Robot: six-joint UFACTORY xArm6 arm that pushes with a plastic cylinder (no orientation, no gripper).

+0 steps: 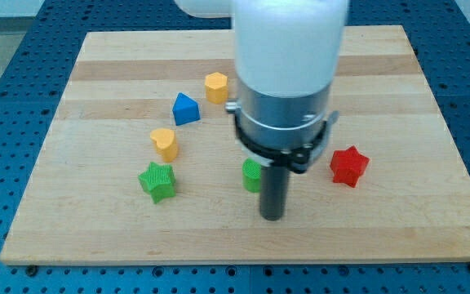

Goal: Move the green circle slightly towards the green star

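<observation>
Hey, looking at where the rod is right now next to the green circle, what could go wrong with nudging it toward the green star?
1. My tip sits just right of and below the green circle, which the arm partly hides. An off-centre push could send it toward the view's top rather than left.
2. The task says slightly: too long a push could run the circle into the green star.
3. If the circle veers upward, it may hit the yellow block just above the star.

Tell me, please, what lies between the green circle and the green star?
Nothing: in the camera view, only bare board separates the green circle from the green star.
</observation>
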